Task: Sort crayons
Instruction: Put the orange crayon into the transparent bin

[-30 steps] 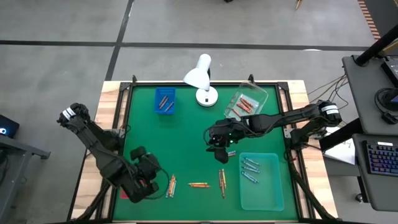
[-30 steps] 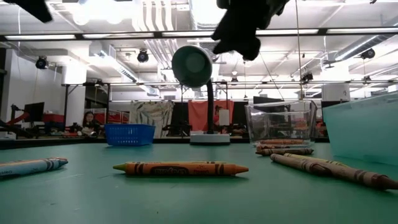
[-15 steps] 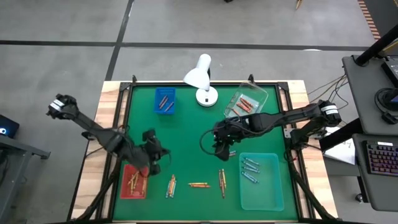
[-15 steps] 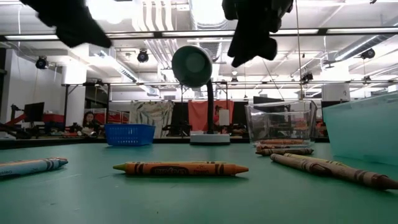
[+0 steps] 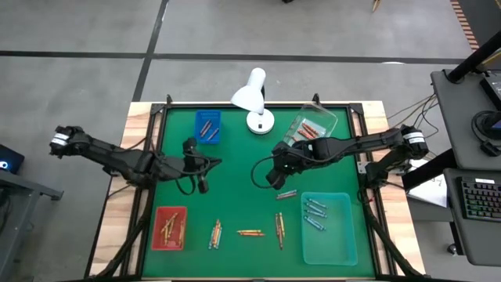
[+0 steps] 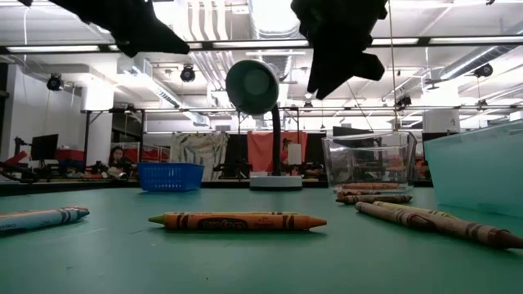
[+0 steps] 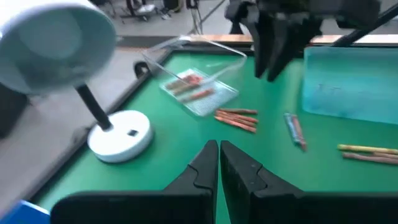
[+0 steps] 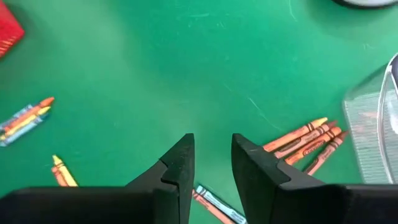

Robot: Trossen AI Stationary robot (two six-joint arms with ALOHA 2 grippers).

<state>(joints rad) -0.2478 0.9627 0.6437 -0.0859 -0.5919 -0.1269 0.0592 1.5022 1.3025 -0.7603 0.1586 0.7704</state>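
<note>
beside the lamp (image 5: 253, 99), your right gripper (image 5: 273, 177) hangs spread, left gripper (image 5: 203, 186) pressed together; pinch light, stiff crayons (image 5: 250, 233) mid-shaft.

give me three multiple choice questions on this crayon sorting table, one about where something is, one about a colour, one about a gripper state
1. Where does the white desk lamp stand?
A. at the table's far edge, between the blue tray and the clear container
B. inside the teal tray
C. beside the red tray

2. What colour is the tray at the near left corner?
A. blue
B. red
C. clear

3. How is the left gripper?
A. shut on a crayon
B. wide open
C. shut, holding nothing

Answers:
1. A, the high view shows its base between those two containers.
2. B, it is red, with crayons lying in it.
3. C, the left wrist view shows the fingers pressed together with nothing between them.
</note>
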